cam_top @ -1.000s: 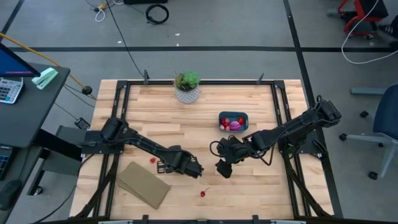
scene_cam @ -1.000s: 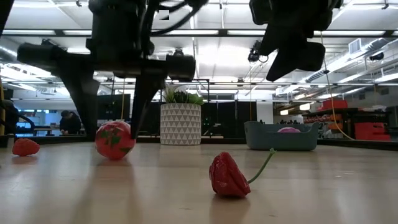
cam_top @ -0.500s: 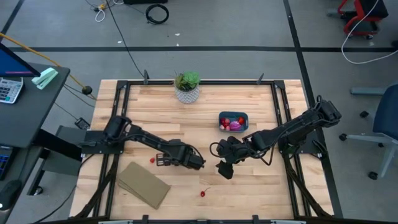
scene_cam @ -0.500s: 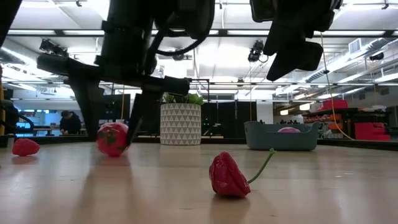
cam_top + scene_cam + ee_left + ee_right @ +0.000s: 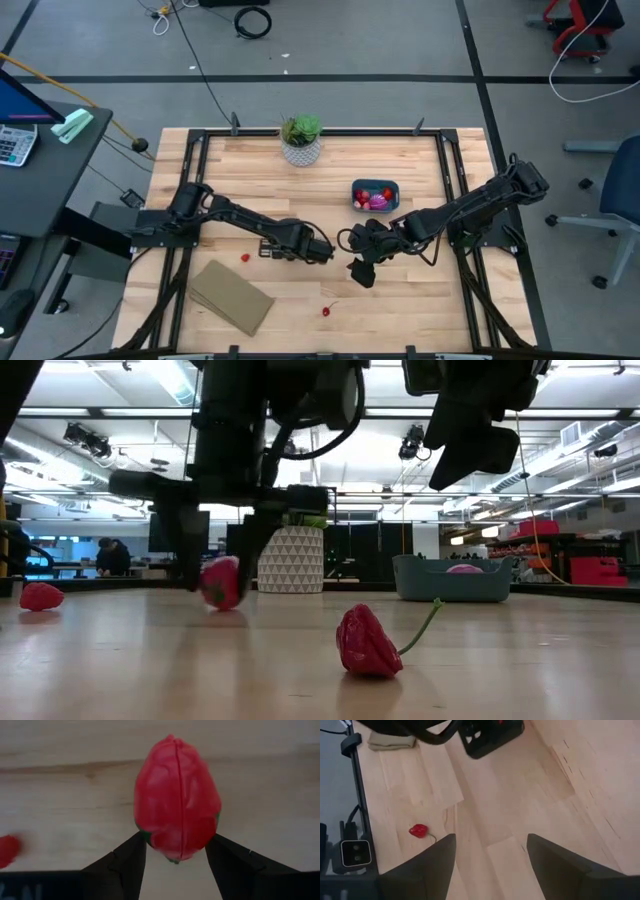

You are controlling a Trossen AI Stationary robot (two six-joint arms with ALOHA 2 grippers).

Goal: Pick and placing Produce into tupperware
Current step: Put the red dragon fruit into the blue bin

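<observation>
My left gripper (image 5: 318, 250) (image 5: 175, 845) is shut on a red toy strawberry (image 5: 177, 800) (image 5: 222, 582) at mid-table. My right gripper (image 5: 358, 272) (image 5: 490, 850) hangs open above the table just to its right and touches nothing. The teal tub (image 5: 375, 195) (image 5: 450, 578) stands farther back and holds red and purple produce. A red pepper with a green stem (image 5: 326, 311) (image 5: 368, 643) (image 5: 418, 831) lies on its side near the front edge. A small red piece (image 5: 244, 257) (image 5: 40, 596) lies left of my left gripper. My left gripper pinches the strawberry between its two fingers at the green-leaved stem end (image 5: 145, 836). The fingers (image 5: 195, 560) come from above, pointing down. The red tip points away from the wrist. The fruit sits at table height; whether it rests on the wood, I cannot tell.
A green plant in a white patterned pot (image 5: 300, 138) (image 5: 290, 555) stands at the far edge. A flat tan slab (image 5: 230, 296) (image 5: 390, 740) lies at the near left. Bare wood lies between the grippers and the tub.
My left gripper has moved mainly toward the far edge, turning as it went. The strawberry has travelled with it between the fingers. My right arm has kept still.
</observation>
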